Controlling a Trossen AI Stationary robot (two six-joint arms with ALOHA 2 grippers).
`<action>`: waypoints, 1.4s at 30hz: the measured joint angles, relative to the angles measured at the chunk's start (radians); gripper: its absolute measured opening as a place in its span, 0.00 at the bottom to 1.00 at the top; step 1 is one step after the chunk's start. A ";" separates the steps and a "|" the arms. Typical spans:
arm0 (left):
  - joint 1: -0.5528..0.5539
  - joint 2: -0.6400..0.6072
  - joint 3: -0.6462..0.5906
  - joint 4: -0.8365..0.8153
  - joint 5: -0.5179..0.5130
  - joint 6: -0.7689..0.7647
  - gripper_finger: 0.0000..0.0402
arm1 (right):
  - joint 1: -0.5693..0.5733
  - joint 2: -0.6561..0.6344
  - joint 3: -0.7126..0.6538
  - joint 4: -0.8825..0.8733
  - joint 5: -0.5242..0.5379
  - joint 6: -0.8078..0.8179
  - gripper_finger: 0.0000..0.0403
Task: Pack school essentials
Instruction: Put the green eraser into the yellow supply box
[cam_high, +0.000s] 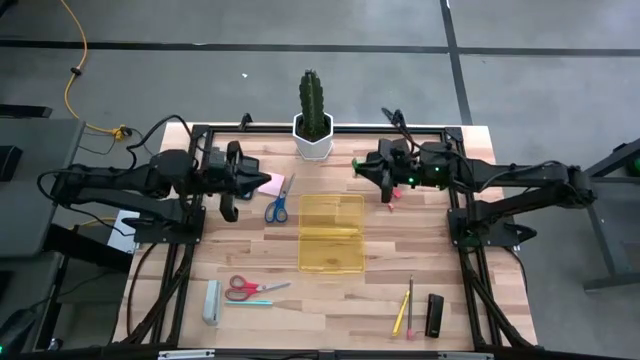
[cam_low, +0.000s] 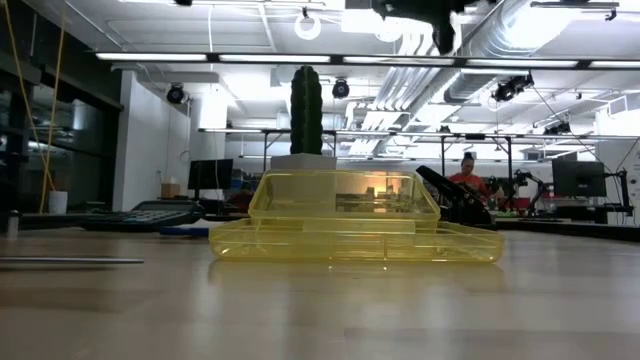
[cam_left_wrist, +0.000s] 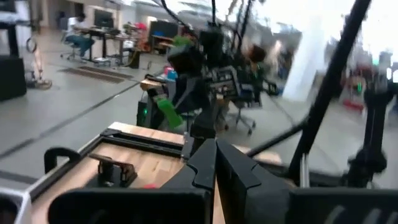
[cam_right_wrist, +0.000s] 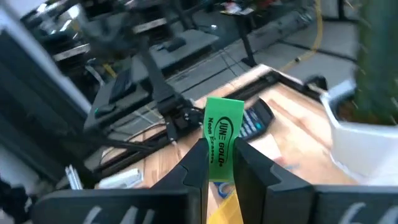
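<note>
High view: right tool (cam_high: 358, 166) is hovering at the far right of the tabletop (cam_high: 330, 300), pinching a small green eraser (cam_high: 355, 163). The open yellow case (cam_high: 332, 233) is lying toward mid-tabletop from it, on the near side and slightly toward the left arm, long axis running far-to-near. The right arm is clearly the nearer one for the drop. A small red piece (cam_high: 396, 195) is lying just below the right arm on the wood. Left tool (cam_high: 238, 178) is waiting at the far left beside the pink sticky-note pad (cam_high: 271, 185) and blue-handled scissors (cam_high: 278, 200). Red-handled scissors (cam_high: 245, 288), light-blue pen (cam_high: 255, 302) and a grey block (cam_high: 212, 301) are sitting near-left; yellow pencil (cam_high: 400, 312), brown pencil (cam_high: 410, 303) and a black block (cam_high: 434, 314) near-right. All are outside the case.

Low view: the case (cam_low: 350, 225) is lying open with its lid half raised, translucent, and looking empty, with the cactus pot (cam_low: 304, 160) behind it.

Left wrist view: left tool (cam_left_wrist: 214, 158) is showing its fingers pressed together with nothing between them; right arm with the eraser (cam_left_wrist: 168, 112) is visible across the way.

Right wrist view: right tool (cam_right_wrist: 222, 163) is clenching the eraser (cam_right_wrist: 222, 146), a green sleeve with printed lettering, standing upright between the fingers (cam_right_wrist: 193, 163).
</note>
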 joint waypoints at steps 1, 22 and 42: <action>0.000 0.009 0.013 -0.004 0.000 0.016 0.00 | 0.010 0.011 0.026 -0.017 0.000 -0.032 0.10; 0.001 0.143 0.029 -0.007 -0.123 -0.158 0.03 | 0.054 0.122 0.164 -0.098 0.012 -0.129 0.10; 0.087 0.466 0.029 0.200 -0.024 -0.827 0.58 | 0.120 0.333 0.163 -0.106 0.089 -0.245 0.10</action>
